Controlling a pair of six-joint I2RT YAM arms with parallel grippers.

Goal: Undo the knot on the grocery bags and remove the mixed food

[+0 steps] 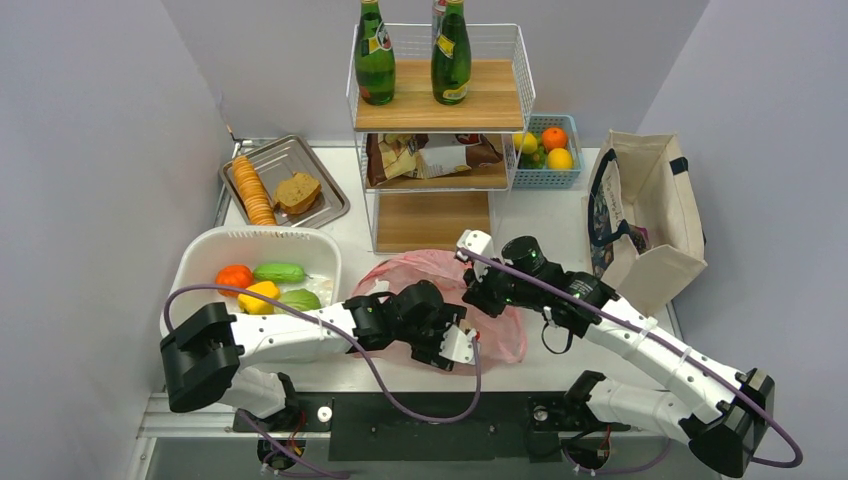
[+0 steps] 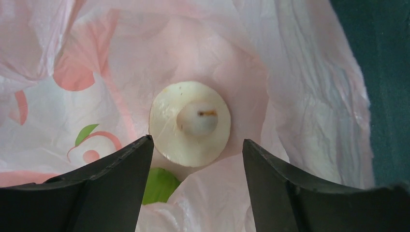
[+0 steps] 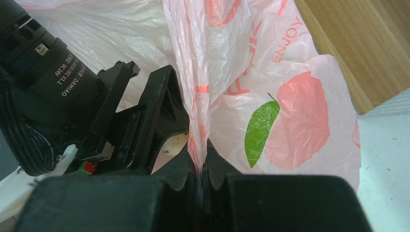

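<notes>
The food is being taken out: the right gripper point(image 3: 199, 155) clamps a fold of the pink bag point(image 1: 420, 268) on the table point(image 1: 545, 215), while the left gripper point(image 2: 197, 143), spread and empty, hangs inside over the mushroom point(image 2: 189, 123), which it should probably descend on and pinch next.

right pincer point(image 3: 199, 163) tight on a fold of pink grocery bag point(image 3: 300, 116), left arm point(image 3: 53, 82) just beside

I'm tucked into a corner of plain pale-lilac walls point(image 1: 90, 130), white table point(image 1: 545, 215) under me (soft, even light), with a three-level wood-and-wire shelf point(image 1: 412, 105) at the back.
</notes>
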